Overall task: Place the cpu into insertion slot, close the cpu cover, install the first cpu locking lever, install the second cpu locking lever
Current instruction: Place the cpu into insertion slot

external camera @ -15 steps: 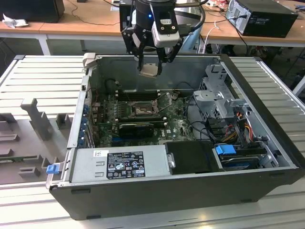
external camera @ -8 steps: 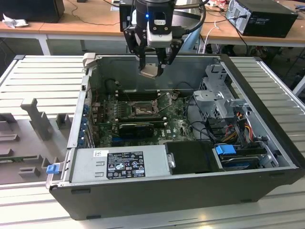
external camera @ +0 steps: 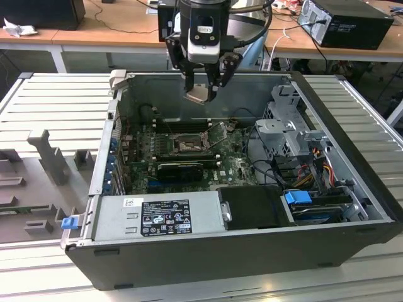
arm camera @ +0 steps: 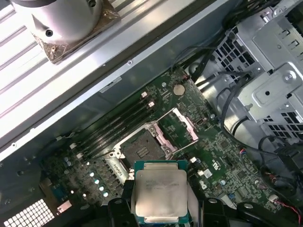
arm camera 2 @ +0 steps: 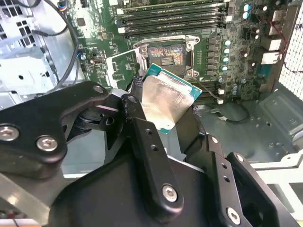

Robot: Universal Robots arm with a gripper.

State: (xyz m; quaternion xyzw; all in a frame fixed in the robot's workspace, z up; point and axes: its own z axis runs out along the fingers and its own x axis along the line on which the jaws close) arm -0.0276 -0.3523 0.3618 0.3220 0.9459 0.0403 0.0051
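My gripper is squeezed tight on the cpu, gripping it by two sides. The cpu hangs high over the insertion slot, well apart from it, and it looks a bit tilted. If it goes down crooked, I think it can hurt the slot or sit wrong. The cpu cover stands open just beside the slot. I could bump it if I drift that way.
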